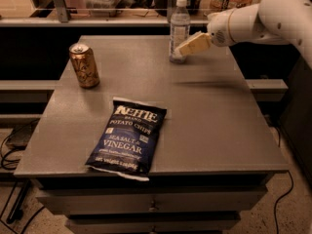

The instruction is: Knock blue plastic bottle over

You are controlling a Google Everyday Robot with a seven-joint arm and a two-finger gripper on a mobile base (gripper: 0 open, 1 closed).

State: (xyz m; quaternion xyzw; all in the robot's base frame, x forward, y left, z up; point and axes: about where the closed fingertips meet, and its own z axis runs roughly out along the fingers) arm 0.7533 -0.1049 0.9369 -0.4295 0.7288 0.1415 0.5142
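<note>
Gripper (182, 49): my jaws are fully open, though from this view they look like one pale wedge with no gap showing, and they hold nothing. The wedge points left and slightly down, above the far part of the table (214, 116). Its tip overlaps the lower right side of the bottle (179, 23); I cannot tell whether it actually touches. The bottle stands upright near the far edge of the table, a little right of centre, with its white cap on top and its pale label facing the camera. My arm (258, 16) is white and comes in from the upper right; the wrist is just right of the bottle, at about label height. A thin dark shadow lies on the tabletop below the gripper. The can (84, 66) is gold and upright on the left side of the table, well apart from the bottle. The bag (127, 138) is dark blue with white lettering and lies flat near the front edge, left of centre, with its lower end reaching the edge. It is apart from both can and bottle. Drawer fronts (151, 204) run below the tabletop. Cables (9, 157) lie on the floor at left.
</note>
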